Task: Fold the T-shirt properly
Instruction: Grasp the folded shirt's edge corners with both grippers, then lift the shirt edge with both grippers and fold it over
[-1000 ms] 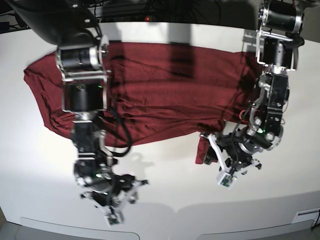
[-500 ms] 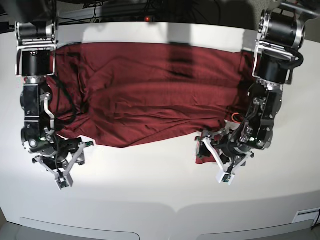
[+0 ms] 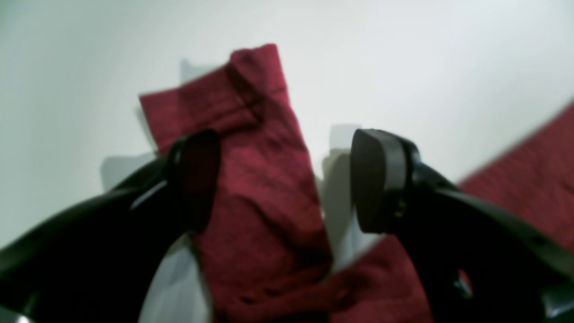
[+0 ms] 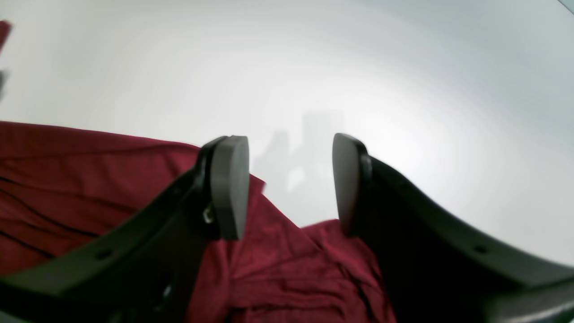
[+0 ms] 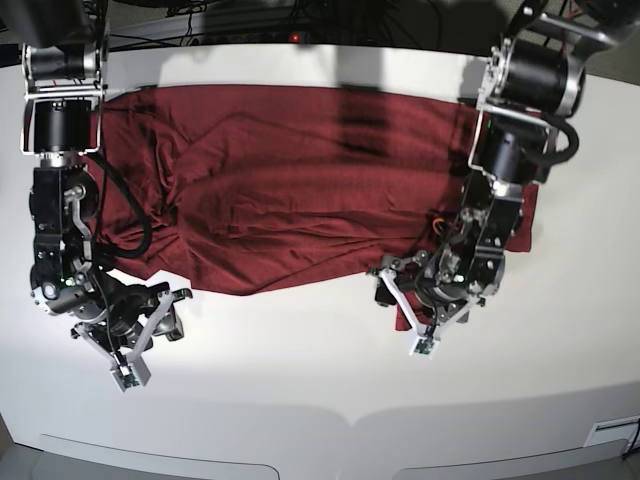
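Observation:
The maroon T-shirt (image 5: 300, 180) lies spread and wrinkled across the far half of the white table (image 5: 300, 390). A narrow sleeve end (image 3: 264, 202) sticks out from its near edge on the right. My left gripper (image 5: 403, 308) is down over that sleeve end, open, with the strip lying flat between its wide-apart fingers (image 3: 381, 179) and close to one pad. My right gripper (image 5: 150, 335) hovers open at the shirt's near left corner. In the right wrist view the shirt's edge (image 4: 278, 264) lies under the right gripper (image 4: 289, 184), with bare table between the pads.
Dark cables and equipment (image 5: 300, 20) run along the table's far edge. The table's front edge with grey panels (image 5: 160, 462) lies close below both arms. Both arm columns stand over the shirt's left and right ends.
The right arm swung from the table's middle left out to the shirt's left corner. The left gripper opened wide and shifted slightly left over the sleeve end.

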You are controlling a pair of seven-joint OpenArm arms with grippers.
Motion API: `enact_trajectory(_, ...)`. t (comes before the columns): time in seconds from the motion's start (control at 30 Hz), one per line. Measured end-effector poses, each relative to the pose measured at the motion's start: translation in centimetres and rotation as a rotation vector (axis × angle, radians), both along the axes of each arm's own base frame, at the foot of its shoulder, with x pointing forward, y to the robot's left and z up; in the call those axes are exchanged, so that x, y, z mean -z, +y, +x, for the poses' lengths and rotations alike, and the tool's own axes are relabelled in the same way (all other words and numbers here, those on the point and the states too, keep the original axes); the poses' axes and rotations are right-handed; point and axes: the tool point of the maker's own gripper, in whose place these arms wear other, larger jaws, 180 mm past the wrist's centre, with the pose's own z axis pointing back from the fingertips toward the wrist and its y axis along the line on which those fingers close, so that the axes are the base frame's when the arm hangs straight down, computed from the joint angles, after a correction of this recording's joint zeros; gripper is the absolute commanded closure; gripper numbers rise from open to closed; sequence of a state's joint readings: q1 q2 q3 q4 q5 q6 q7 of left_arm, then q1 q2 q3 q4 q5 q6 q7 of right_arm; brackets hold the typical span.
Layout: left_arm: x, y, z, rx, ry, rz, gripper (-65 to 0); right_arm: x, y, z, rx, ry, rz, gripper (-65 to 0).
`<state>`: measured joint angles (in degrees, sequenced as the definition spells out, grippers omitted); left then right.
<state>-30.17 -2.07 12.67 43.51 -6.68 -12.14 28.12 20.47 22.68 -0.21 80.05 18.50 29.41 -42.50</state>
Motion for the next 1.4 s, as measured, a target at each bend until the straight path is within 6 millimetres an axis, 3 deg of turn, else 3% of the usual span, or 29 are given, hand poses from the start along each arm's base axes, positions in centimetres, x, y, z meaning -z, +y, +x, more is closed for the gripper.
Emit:
enact_trajectory(0.1,0.3,0.1,0.2,-0.008,0.001,-0.002,-41.9,0.0,0.9,-0.3,-0.047,0.002,0.023,-29.1)
enact_trajectory(0.2,0.1,0.8,0.6,-0.060,-0.001,0.012,-32.7,0.9,1.7,-1.0,-0.065,0.019,0.044,-29.1)
enact_trajectory(0.27,0.1,1.0,0.6,-0.066,0.002,0.018,-19.0,2.1,2.3,-1.5,-0.065,0.044,0.044,-29.1)
enact_trajectory(0.33,0.1,1.4,0.7,-0.076,0.012,0.030,0.0,3.3,2.9,-1.6,-0.058,0.058,0.049,-29.1)
enact_trajectory(0.7,-0.1,1.4,0.8,-0.076,0.023,0.032,0.0,9.3,5.8,-1.0,-0.034,0.079,0.061,-29.1)
enact_trajectory(0.97,0.0,1.5,0.6,-0.074,0.044,0.038,0.0,12.3,4.6,0.2,0.028,0.163,0.098,-29.0)
enact_trajectory(1.17,0.1,1.5,0.6,-0.074,0.048,0.039,0.0,13.9,5.9,-0.9,0.006,0.196,0.121,-28.8)
enact_trajectory(1.23,0.1,1.5,0.6,-0.074,0.047,0.039,0.0,14.2,6.3,-1.4,-0.029,0.213,0.105,-21.1)
enact_trajectory(1.33,0.1,1.5,0.6,-0.074,0.047,0.039,0.0,14.5,7.0,-1.9,-0.072,0.220,0.086,-4.0)
enact_trajectory(1.37,0.1,1.5,0.6,-0.074,0.047,0.039,0.0,14.6,7.2,-2.0,-0.088,0.224,0.074,0.0)
enact_trajectory(1.4,0.1,1.5,0.6,-0.074,0.047,0.039,0.0,14.6,7.2,-2.1,-0.099,0.226,0.061,0.0)
